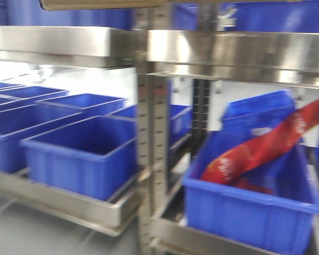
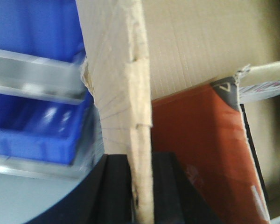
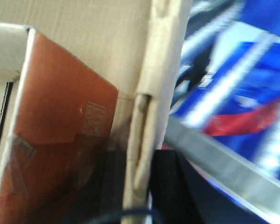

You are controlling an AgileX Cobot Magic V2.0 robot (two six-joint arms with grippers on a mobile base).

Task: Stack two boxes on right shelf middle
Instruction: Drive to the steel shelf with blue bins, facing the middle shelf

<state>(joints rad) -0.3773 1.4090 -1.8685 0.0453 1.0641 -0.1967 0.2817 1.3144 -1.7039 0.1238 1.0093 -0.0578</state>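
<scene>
Box: tan corrugated cardboard, matte and faintly ribbed, with cut edges that are ragged and fuzzy. It is held up between both arms, in front of the rack. What is under it cannot be seen.

Left wrist view: one side wall runs edge-on down the frame into the left jaws. The black fingers press on both faces with no gap, clamped on the wall.

Right wrist view: the wall is doubled here, with a split between the layers. The right jaws are closed tight on it, black fingers on either side.

Inside, against the inner face, is a flat red-orange pack. It is smooth and pale-edged, with a printed square patch and scraps of tape.

Past the walls, blurred: a steel rail and blue bins of glossy moulded plastic.

Front view, farther out: the shelf has a broad, mirror-bright stainless front rail. A perforated upright post stands left of it. Open rectangular blue bins sit in rows. The right-hand one holds a long, shiny red packet, tilted. A tan edge crosses the top of the frame.
</scene>
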